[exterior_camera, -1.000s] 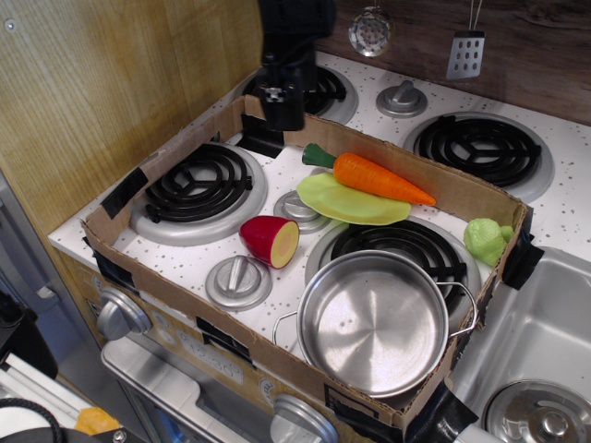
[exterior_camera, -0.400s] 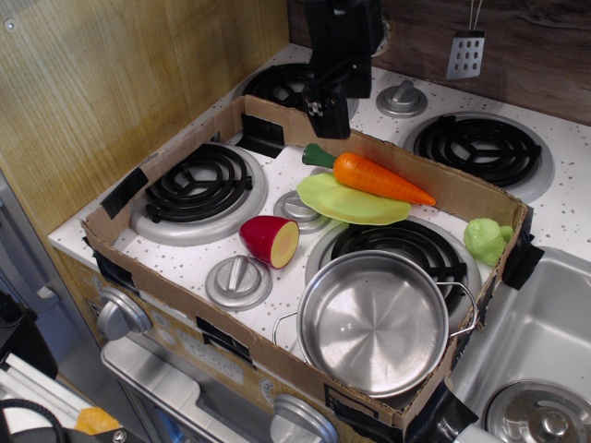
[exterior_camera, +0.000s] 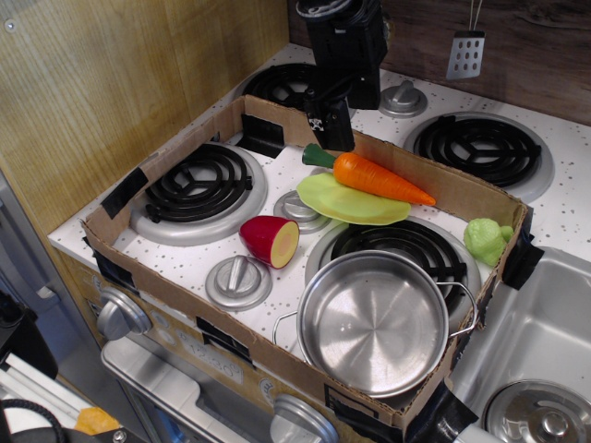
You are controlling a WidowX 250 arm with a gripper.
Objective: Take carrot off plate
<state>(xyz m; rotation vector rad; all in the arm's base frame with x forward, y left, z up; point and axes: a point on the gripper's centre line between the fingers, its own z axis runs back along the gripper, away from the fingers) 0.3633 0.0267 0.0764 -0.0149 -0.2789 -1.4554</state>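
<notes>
Toy stove top (exterior_camera: 563, 208), white with dark speckles, 4 black coil burners visible. A cardboard frame (exterior_camera: 162, 157) taped with black tape sits on it and walls in the work area. Steel pot (exterior_camera: 374, 323), largest item inside, stands upright at the front right corner over a burner, empty. Black robot arm (exterior_camera: 343, 37) comes down from the top edge; its gripper (exterior_camera: 330, 127) hangs over the back cardboard wall, just above and behind the carrot's green end, not touching it; whether the jaws are parted or closed cannot be told from this angle. Lime-green plate (exterior_camera: 346, 205) lies between the burners, tilted slightly, resting partly on a grey knob. Carrot (exterior_camera: 380, 178) lies across the plate's back edge, green stem pointing left toward the gripper, tip pointing right past the rim. Halved fruit (exterior_camera: 271, 240), red skin and yellow face, sits left of the pot, near the plate. Small lumpy green vegetable (exterior_camera: 487, 239) rests at the right cardboard wall.
</notes>
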